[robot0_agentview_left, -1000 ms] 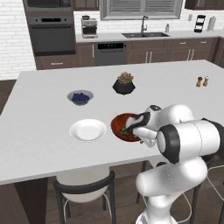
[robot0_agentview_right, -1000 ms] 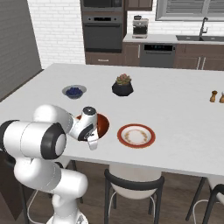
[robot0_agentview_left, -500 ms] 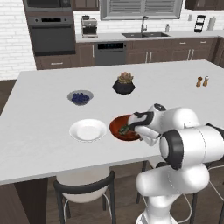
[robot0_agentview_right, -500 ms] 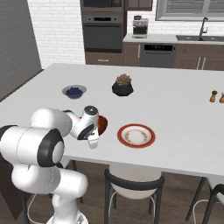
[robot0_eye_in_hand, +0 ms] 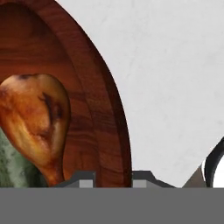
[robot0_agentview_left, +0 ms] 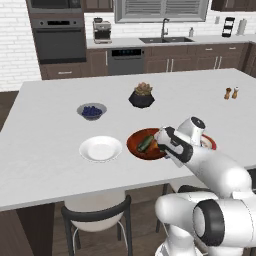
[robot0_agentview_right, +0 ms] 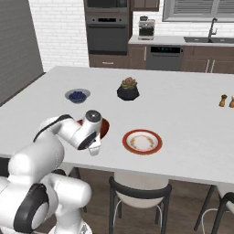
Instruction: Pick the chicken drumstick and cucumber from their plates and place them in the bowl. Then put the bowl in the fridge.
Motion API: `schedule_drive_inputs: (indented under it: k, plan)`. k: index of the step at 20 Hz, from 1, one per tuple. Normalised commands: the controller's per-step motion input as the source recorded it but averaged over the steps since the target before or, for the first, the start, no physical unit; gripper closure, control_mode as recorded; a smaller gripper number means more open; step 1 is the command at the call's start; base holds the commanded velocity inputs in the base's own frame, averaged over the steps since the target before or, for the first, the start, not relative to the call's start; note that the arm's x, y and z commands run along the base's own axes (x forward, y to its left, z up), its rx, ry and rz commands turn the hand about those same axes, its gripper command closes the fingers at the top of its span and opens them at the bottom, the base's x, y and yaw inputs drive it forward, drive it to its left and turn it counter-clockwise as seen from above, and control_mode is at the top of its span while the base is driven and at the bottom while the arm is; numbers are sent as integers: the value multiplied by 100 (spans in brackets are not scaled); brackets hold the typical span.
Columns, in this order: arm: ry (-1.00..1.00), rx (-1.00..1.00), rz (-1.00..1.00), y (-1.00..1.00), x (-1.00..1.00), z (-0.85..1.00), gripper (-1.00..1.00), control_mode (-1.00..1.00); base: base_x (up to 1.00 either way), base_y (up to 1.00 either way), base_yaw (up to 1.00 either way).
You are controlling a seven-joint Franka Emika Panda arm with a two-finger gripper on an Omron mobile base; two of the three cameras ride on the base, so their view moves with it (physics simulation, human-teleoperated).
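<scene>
bowl (robot0_eye_in_hand: 103,131): we see reddish-brown wood grain
drumstick (robot0_eye_in_hand: 35,120): golden-brown, darker patches
cucumber (robot0_agentview_left: 145,143): dark green
plates: white (robot0_agentview_left: 100,149); red-orange rim (robot0_agentview_right: 142,141)

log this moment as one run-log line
phase: grasp bowl | bowl: holds drumstick and cucumber | plates: white and red-rimmed, both bare | gripper: at bowl rim, jaws straddling it | fridge: pending

Wood-grained glossy bowl (robot0_eye_in_hand: 103,109), glazed drumstick (robot0_eye_in_hand: 37,118), matt stone-like counter (robot0_eye_in_hand: 175,78)
</scene>
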Motion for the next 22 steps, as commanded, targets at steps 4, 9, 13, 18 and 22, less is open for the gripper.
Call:
schedule_drive_inputs:
  k: [4,9,13,18,22]
  plan:
    - [-4,7,-5,0,-49,69,100,-100,0,0,0]
    - [-2,9,-7,0,-86,86,100,-100,0,0,0]
    - [0,8,-16,-1,-84,65,100,-100,0,0,0]
    - [-2,3,-29,1,-80,24,100,-100,0,0,0]
    - [-3,0,-29,0,-41,0,100,-100,0,0,0]
